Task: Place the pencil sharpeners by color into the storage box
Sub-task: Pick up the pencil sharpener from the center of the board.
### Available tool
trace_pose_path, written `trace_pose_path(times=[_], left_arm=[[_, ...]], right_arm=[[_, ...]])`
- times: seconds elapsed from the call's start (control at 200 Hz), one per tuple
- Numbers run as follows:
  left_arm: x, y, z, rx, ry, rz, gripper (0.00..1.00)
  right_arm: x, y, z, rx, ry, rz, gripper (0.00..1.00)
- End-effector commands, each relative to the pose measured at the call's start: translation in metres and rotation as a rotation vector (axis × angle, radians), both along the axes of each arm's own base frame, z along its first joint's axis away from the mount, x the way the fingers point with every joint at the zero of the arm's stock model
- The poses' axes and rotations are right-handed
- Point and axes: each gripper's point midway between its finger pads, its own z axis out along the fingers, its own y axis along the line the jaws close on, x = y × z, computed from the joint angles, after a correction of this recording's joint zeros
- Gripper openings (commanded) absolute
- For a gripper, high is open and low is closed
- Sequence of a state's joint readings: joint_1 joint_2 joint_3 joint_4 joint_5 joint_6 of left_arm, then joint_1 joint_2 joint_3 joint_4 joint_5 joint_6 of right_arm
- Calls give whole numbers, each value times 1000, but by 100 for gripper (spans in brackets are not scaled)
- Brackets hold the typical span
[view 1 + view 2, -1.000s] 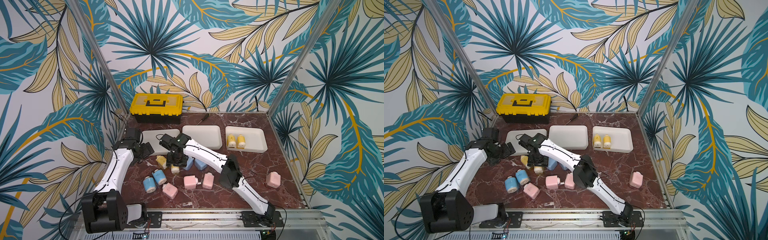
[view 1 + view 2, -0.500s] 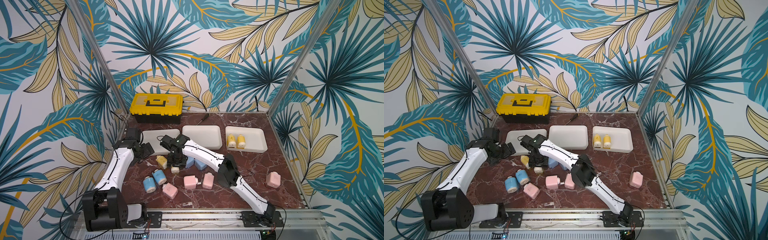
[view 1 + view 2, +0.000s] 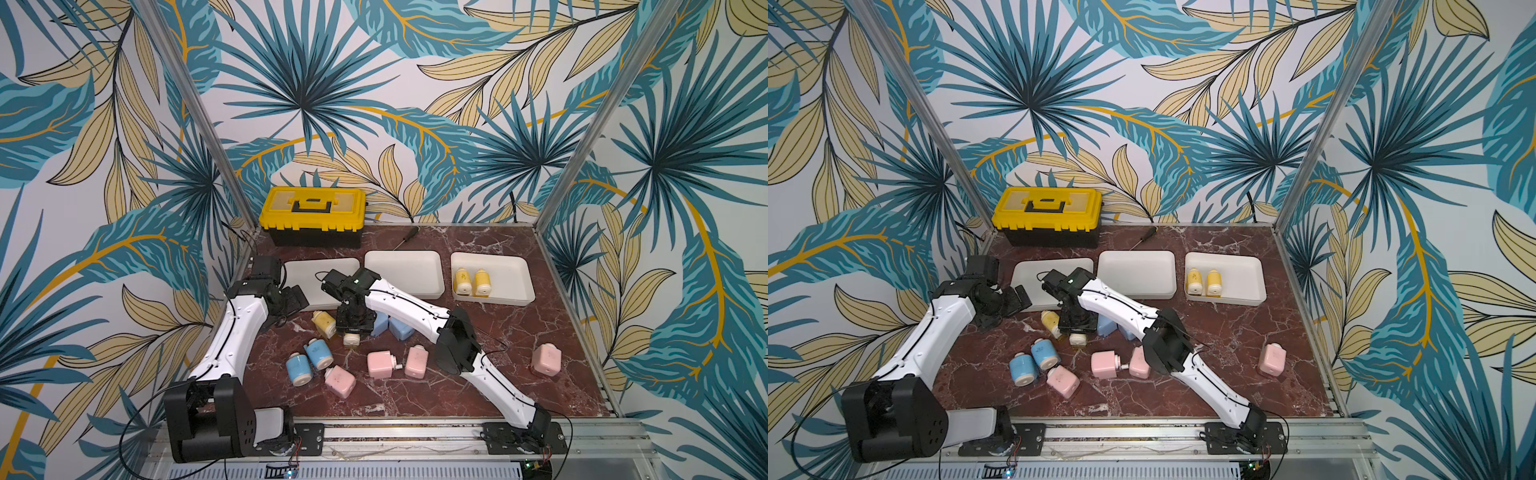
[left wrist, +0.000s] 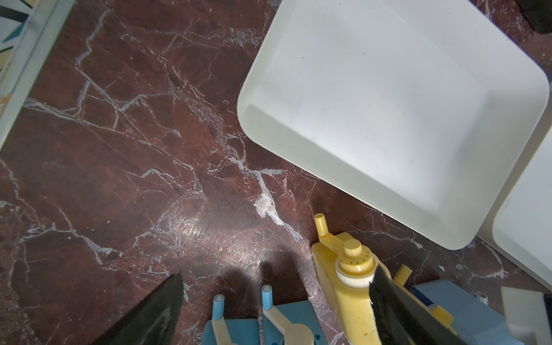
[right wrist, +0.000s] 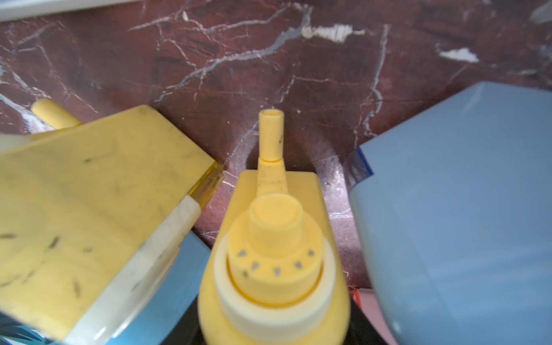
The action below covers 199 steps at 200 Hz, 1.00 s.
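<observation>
Right gripper (image 3: 352,332): seen in the middle of both top views, pointed down over a yellow sharpener (image 5: 273,248); in the right wrist view this sharpener fills the lower middle and sits between the dark jaws, but whether it is squeezed cannot be told
Left gripper (image 3: 291,300): seen at the left middle of both top views, above the table, with its two fingers (image 4: 155,316) spread wide apart and nothing held between them
Second yellow sharpener (image 3: 323,324): lying on the table just left of the right gripper
Two more yellow sharpeners (image 3: 472,282): standing side by side in the right white tray (image 3: 511,266), at the right of the middle
Square blue sharpeners (image 3: 395,328): found just right of the right gripper, partly hidden by the arm
Round blue sharpeners (image 3: 309,360): two lying together at the lower left of the table
Pink sharpeners (image 3: 380,364): three lying in the lower middle, and one (image 3: 547,359) by itself at the lower right
Middle white tray (image 3: 402,272): seen at the back middle of the table
Left white tray (image 4: 388,113): seen at the upper right of the left wrist view
Yellow toolbox (image 3: 312,215): shut, placed at the back left
Table (image 3: 498,332): made of dark red marble
</observation>
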<state>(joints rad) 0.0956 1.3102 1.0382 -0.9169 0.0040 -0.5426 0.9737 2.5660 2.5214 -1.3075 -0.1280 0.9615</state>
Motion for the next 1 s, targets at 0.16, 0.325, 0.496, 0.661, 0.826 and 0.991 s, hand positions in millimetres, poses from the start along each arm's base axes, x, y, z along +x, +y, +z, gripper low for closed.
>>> trace_pose_path(times=[0.16,0.325,0.496,0.661,0.826,0.991], left_arm=[[-3,4,0,0,0,7,99],[-5,4,3,0,-11,8,99],[-7,3,1,-3,-7,15,99],[-6,3,1,-4,-9,17,100],[-6,4,1,0,-5,17,99],[-6,5,-3,2,6,16,99]], right_arm=[[-10,-6,2,-30,3,21,43],[-15,-13,7,-55,0,34,43],[-25,-19,10,-79,3,53,43],[-28,-21,10,-94,0,70,43],[-31,-18,-1,-92,34,75,45],[-32,-15,-6,-86,46,80,49]])
